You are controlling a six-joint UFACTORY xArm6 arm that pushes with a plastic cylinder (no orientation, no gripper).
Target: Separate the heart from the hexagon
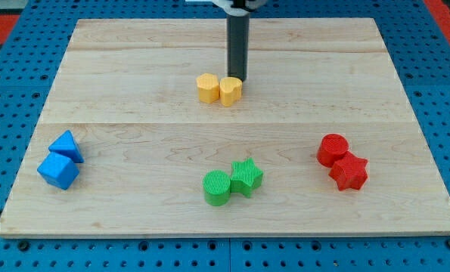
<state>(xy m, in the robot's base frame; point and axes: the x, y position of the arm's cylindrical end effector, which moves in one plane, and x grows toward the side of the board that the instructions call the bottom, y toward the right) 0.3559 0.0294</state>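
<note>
A yellow hexagon (207, 88) and a yellow heart (231, 91) sit side by side and touching, a little above the board's middle. The hexagon is on the view's left, the heart on the right. My tip (237, 78) stands right behind the heart, at its upper right edge, touching or nearly touching it. The dark rod rises straight up from there to the view's top.
A blue triangle (66, 145) and blue cube (58, 171) lie at the left. A green cylinder (217, 187) and green star (246, 176) lie at the bottom middle. A red cylinder (333, 149) and red star (349, 171) lie at the right. The wooden board (134, 60) rests on blue pegboard.
</note>
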